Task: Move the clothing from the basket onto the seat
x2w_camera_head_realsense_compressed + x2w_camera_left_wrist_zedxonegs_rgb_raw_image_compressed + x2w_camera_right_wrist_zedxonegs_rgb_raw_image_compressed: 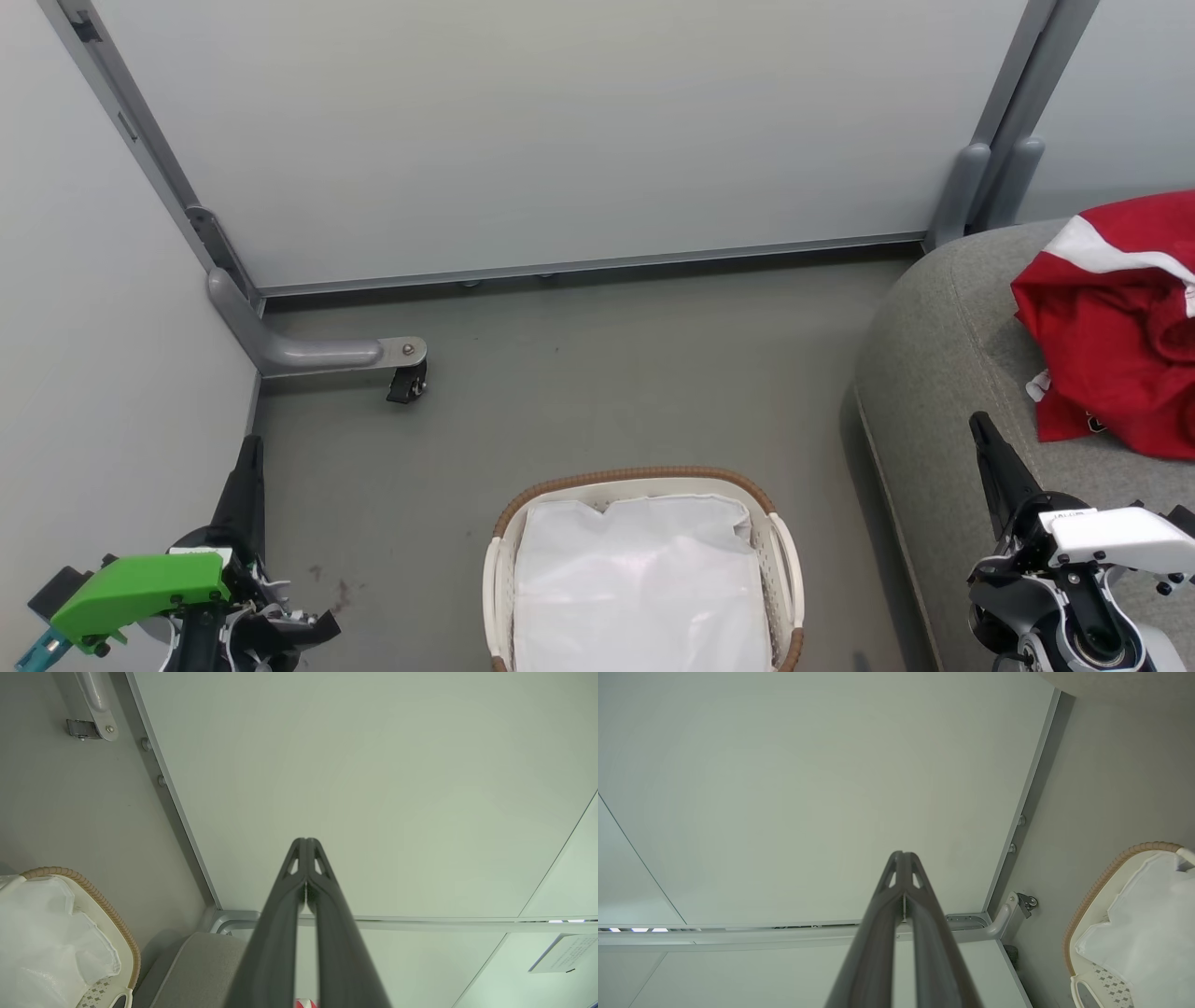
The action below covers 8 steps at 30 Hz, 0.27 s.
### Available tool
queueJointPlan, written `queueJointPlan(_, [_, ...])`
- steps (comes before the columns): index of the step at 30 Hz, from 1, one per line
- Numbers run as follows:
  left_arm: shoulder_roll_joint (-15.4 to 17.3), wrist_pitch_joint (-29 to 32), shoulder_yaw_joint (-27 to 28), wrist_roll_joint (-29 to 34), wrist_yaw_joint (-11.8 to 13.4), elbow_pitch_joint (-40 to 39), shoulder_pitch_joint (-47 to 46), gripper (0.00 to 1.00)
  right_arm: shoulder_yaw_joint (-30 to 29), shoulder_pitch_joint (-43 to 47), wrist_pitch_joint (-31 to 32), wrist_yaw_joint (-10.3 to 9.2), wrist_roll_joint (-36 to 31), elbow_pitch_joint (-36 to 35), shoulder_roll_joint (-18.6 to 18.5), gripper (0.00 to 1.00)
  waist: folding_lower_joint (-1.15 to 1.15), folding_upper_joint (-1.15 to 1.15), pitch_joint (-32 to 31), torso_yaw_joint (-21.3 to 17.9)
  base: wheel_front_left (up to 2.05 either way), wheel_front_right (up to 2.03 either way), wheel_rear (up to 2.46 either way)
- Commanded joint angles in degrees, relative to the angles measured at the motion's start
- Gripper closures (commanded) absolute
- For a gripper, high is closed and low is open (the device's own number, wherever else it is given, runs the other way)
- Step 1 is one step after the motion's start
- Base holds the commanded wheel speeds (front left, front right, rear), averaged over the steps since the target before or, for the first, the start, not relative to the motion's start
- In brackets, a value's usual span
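The red clothing (1116,327) is lying on the grey seat (943,345), at the right. The basket (644,478) is sitting on the floor (607,373) in the middle, holding a white cloth (644,579). The left gripper (248,455) is hanging low at the left, its fingers pressed together and holding nothing. The right gripper (982,431) is hanging by the seat's front, fingers together too, holding nothing.

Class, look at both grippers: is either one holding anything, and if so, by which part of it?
Nothing is held. The left gripper and the right gripper are both shut and empty. The red clothing lies on the seat, apart from both.
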Motion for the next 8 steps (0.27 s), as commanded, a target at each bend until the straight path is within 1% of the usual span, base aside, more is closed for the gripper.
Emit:
queueJointPlan(1, [0.3, 0.2, 0.1, -0.2, -0.2, -0.1, -0.6, 1.0, -0.1, 0.6, 0.2, 0.0, 0.2, -0.2, -0.3, 1.0, 0.0, 0.0, 0.0, 0.0, 0.0, 0.0, 0.0])
queueJointPlan(8, [0.3, 0.2, 0.1, -0.2, -0.2, -0.1, -0.6, 1.0, -0.1, 0.6, 0.2, 0.0, 0.2, -0.2, -0.3, 1.0, 0.0, 0.0, 0.0, 0.0, 0.0, 0.0, 0.0])
